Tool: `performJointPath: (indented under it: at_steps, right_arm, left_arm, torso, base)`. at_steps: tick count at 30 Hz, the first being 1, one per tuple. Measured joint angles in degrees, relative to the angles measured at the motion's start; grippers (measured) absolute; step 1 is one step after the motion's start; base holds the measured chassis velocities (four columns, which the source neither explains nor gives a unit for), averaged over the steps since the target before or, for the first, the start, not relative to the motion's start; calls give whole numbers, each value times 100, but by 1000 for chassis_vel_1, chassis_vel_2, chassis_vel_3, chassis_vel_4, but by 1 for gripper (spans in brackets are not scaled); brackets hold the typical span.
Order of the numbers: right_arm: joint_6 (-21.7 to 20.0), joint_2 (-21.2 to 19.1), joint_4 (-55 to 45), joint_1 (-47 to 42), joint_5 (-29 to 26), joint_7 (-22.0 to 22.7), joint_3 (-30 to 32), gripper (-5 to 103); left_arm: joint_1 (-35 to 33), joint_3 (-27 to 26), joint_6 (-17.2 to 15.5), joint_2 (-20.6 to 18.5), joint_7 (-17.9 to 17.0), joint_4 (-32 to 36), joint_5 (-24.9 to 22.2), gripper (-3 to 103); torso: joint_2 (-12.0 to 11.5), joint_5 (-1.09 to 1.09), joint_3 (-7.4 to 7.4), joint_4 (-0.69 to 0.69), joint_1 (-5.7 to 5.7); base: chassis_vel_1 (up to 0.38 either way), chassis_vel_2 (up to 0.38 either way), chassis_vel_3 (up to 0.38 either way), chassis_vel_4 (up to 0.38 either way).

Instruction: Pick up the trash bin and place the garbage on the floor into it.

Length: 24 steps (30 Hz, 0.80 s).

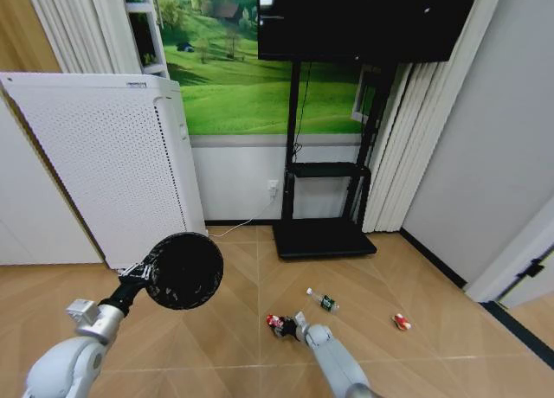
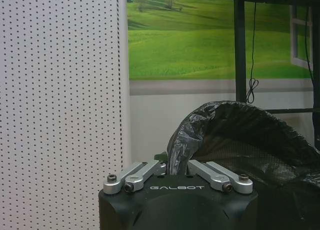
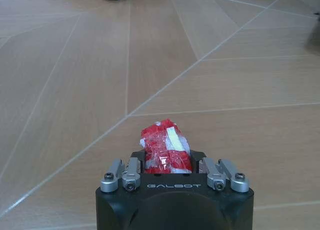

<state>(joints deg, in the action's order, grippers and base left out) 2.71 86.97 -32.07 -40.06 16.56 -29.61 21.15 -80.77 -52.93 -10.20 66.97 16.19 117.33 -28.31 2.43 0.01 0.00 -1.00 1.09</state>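
While left tool [image 1: 145,272] holds trash bin [image 1: 183,271], three garbage items: one [image 1: 278,324] gripped by right tool [image 1: 293,326].

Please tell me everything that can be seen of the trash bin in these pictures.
The trash bin is a small, round, black basket, lined with a crinkled, glossy black plastic bag that folds over its rim. Through the bag a fine mesh wall seems to show. It is lifted off the floor, tilted on its side so its open mouth faces the head camera. The left tool holds it at the rim, its fingers closed on the bag's edge. Behind it stands a white perforated appliance, apart from it.
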Motion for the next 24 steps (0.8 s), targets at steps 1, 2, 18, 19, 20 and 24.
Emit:
performJointPath:
  at_steps: [1,2,18,19,20,24]
  right_arm:
    - [0,0,0,0,0,0,0,45]
    - [-15,-96,-208,-112,-106,4,6,45]
    - [-509,-1684,-3501,-2032,-2709,683,1236,45]
    - [-465,-1813,-3724,-2085,-2898,699,1418,45]
    - [-419,-1899,-3976,-2155,-3029,700,1557,45]
    - [-378,-2055,-4713,-2346,-3282,708,1857,45]
  left_arm:
    - [0,0,0,0,0,0,0,6]
    - [16,12,-6,12,-7,-1,14,6]
    - [-37,-28,-9,343,0,-19,71,6]
    - [-2,-13,-8,376,-2,-109,43,6]
    - [45,25,-10,409,-1,-203,33,6]
    - [240,122,-12,526,8,-526,28,6]
  torso:
    - [0,0,0,0,0]
    - [0,0,0,0,0]
    - [0,4,-1,2,-1]
    - [1,4,-1,3,-1]
    - [0,-1,-1,1,0]
    - [1,-1,-1,-2,-1]
  base:
    - [0,0,0,0]
    - [0,0,0,0]
    - [0,0,0,0]
    - [0,0,0,0]
    - [0,0,0,0]
    - [0,0,0,0]
